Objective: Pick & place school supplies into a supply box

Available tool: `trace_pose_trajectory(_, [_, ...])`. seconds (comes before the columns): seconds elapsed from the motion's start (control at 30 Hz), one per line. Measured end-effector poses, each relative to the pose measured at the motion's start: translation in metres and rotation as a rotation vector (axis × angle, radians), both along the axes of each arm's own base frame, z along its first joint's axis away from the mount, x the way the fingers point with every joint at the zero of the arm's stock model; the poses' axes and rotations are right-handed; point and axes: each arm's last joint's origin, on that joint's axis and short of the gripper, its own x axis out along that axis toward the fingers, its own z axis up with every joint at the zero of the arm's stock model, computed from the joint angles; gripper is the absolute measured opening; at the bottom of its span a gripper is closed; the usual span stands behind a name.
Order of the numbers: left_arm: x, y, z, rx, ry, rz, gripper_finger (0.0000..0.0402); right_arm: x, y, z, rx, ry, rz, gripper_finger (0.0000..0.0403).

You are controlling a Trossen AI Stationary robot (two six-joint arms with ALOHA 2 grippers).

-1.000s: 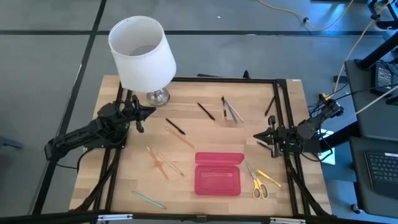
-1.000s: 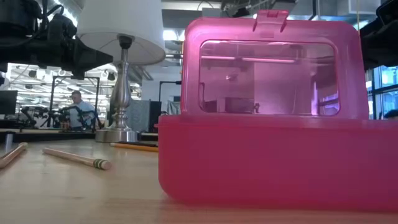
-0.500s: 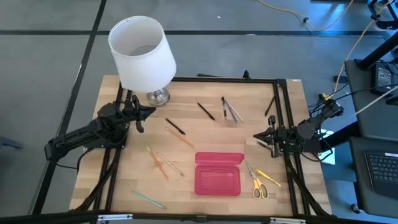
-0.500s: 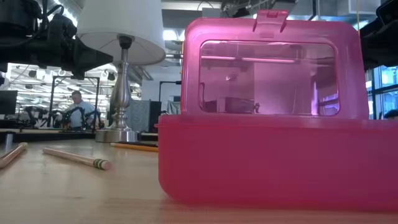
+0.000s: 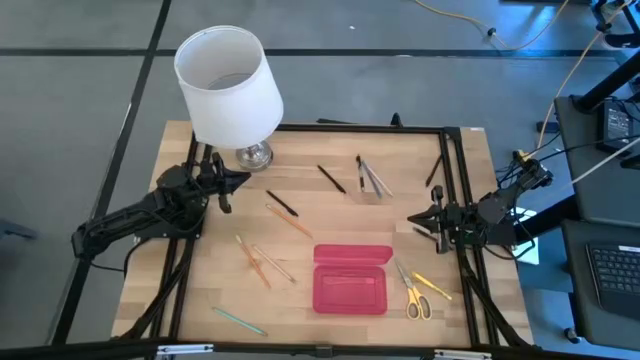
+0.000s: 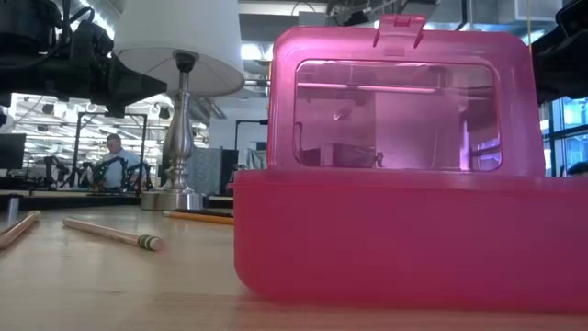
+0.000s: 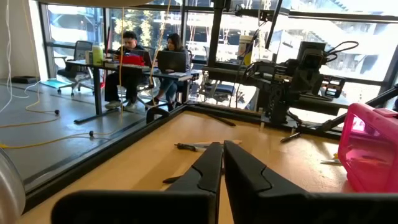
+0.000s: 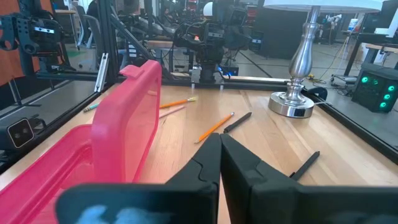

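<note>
The supply box [image 5: 351, 280] is a pink plastic case lying near the table's front middle, its lid [image 6: 404, 101] standing open and upright. School supplies lie scattered on the wood: black pens [image 5: 331, 178] [image 5: 283, 204], grey pens [image 5: 374, 180], an orange pencil [image 5: 292, 222], wooden pencils [image 5: 258, 263], a teal one [image 5: 238, 320], and yellow-handled scissors [image 5: 412, 298]. My left gripper [image 5: 242, 181] hovers shut at the table's left by the lamp. My right gripper [image 5: 412, 220] hovers shut at the right, above and beside the scissors. Neither holds anything.
A white-shaded lamp [image 5: 230, 85] with a metal base [image 8: 295, 102] stands at the far left corner. A black frame [image 5: 360, 130] borders the table. A black pen [image 5: 434, 172] lies by the right rail. People sit at desks [image 7: 149, 62] in the room beyond.
</note>
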Motion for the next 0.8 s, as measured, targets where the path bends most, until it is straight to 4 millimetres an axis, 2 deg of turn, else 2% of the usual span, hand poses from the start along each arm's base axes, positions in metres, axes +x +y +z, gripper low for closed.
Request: trace_pose_trajectory(0.8, [0.0, 0.0, 0.0, 0.0, 0.0, 0.0, 0.0012, 0.0, 0.0, 0.0, 0.0, 0.0, 0.0, 0.0014])
